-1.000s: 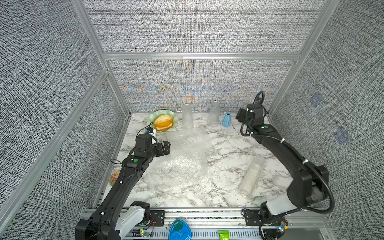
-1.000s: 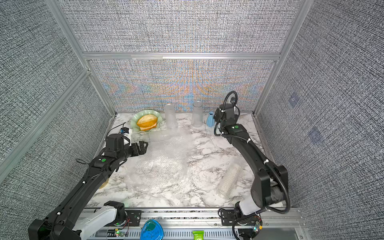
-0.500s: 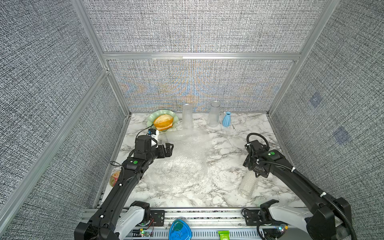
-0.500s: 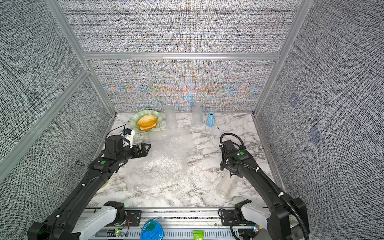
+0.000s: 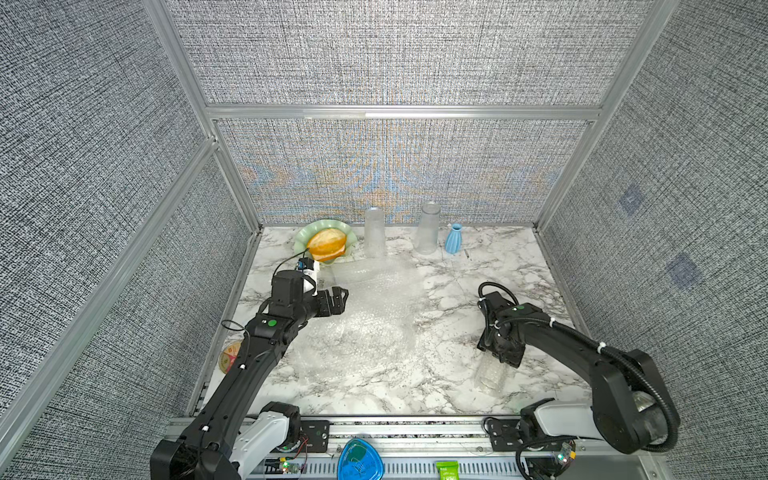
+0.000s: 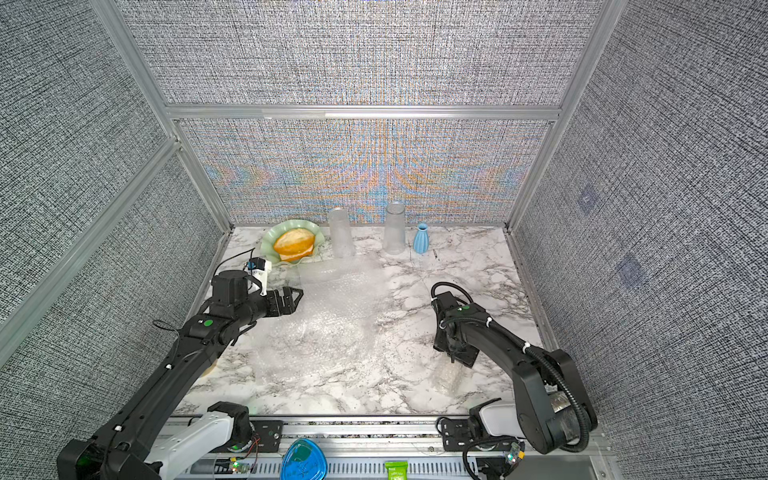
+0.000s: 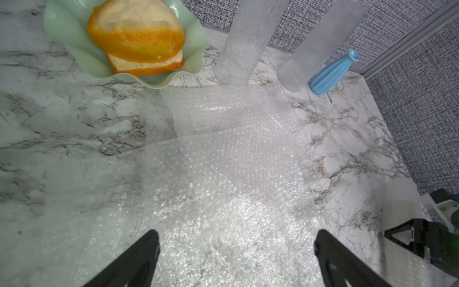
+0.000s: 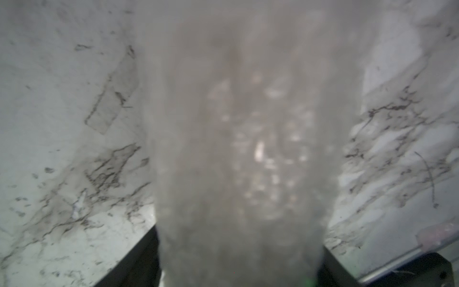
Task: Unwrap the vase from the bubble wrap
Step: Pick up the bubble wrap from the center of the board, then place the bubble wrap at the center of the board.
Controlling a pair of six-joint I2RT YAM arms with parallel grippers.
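Marble table (image 5: 478, 266) carries everything. Biggest item: loose bubble wrap sheets (image 5: 370, 316) spread flat mid-table, overlapping each other, far edge reaching the base of the textured clear vase (image 5: 374, 232). Left gripper (image 5: 338, 299) hovers over the near-left part of those sheets, jaws wide apart, nothing between them; wrist view shows both fingers (image 7: 139, 258) over bubble wrap (image 7: 218, 186). Right of the sheets, well apart from them: a wrapped roll (image 5: 492, 374) lying on the table, bubble wrap around something I can't make out. Right gripper (image 5: 500, 353) is down on its far end, fingers either side of the roll (image 8: 238, 149); contact looks likely but the wrist view is blurred, so can't tell if it's clamped. Behind the sheets along the back wall, left to right: green wavy dish (image 5: 303, 239) with an orange bun (image 5: 327, 244), textured vase, ribbed clear vase (image 5: 429, 228), small blue vase (image 5: 454, 239), all upright and unwrapped.
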